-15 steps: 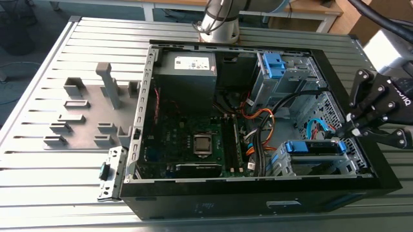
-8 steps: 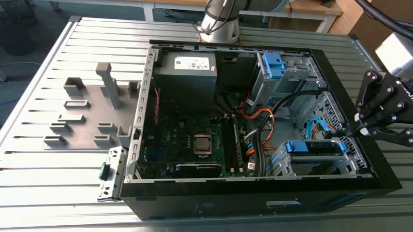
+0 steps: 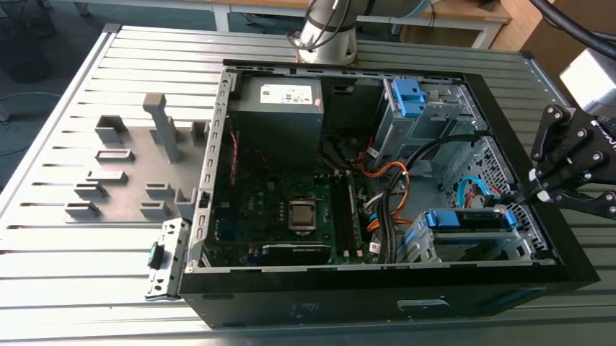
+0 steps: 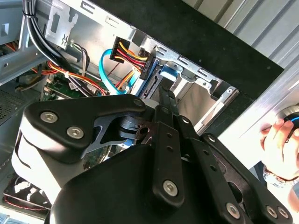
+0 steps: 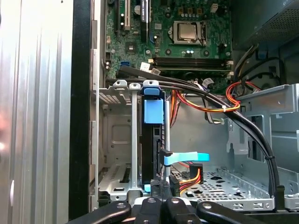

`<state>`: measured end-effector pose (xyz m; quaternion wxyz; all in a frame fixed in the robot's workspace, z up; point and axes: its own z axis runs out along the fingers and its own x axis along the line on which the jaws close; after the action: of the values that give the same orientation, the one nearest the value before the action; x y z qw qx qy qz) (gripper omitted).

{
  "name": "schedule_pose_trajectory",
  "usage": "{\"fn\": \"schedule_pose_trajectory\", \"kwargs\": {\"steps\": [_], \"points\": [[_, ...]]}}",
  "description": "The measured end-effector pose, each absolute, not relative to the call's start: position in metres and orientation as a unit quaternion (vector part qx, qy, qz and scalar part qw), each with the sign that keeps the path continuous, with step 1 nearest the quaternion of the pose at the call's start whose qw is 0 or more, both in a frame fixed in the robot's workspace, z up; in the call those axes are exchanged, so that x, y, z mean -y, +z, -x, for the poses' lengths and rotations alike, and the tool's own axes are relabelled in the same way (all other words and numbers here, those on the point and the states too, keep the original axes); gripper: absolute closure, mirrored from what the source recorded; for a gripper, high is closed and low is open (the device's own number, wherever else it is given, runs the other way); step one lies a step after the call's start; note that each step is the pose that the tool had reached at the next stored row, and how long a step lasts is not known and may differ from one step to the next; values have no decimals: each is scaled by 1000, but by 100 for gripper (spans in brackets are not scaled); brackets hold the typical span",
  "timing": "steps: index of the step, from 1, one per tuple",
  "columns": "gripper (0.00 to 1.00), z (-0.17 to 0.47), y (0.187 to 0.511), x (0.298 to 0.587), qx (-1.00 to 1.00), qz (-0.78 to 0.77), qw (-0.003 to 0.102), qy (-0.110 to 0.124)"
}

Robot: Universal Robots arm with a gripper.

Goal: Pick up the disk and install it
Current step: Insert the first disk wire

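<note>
Your gripper has its fingers pinched together, tips right at the end of the disk — it stands on edge in the drive cage, at the near corner of the open computer case on the exterior view's right. Farther back sits the power supply — its white sticker is too small to read.

Grey ribbed metal table spans your exterior view, slats running side to side. You get pale glare on slats toward exterior view's left. Bluish-grey floor shows past table edge on exterior view's left, with dark rounded shape standing on it, kind unclear. Behind table: white-framed bench with light wooden top, brown board just beside it. Light soft and even.
</note>
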<state>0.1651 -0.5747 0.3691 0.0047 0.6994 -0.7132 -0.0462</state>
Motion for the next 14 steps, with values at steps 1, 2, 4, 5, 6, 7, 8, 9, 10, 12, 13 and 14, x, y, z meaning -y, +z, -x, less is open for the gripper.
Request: {"fn": "schedule_pose_trajectory", "kwargs": {"steps": [1,2,4,5,6,7,8,9,10,12,13,14], "points": [[89,-165,369,575,713,-699,5,-46],[89,-165,369,575,713,-699,5,-46],[89,-165,369,575,713,-699,5,-46],[89,-165,369,575,713,-699,5,-46],[89,-165,369,575,713,-699,5,-46],[83,-165,369,575,713,-699,5,-46],[77,-165,369,575,713,-699,5,-46],[77,-165,369,575,713,-699,5,-46],[71,-165,369,575,713,-699,5,-46],[65,-165,369,575,713,-699,5,-46],[59,-165,369,575,713,-699,5,-46],[59,-165,369,575,713,-699,5,-46]]}}
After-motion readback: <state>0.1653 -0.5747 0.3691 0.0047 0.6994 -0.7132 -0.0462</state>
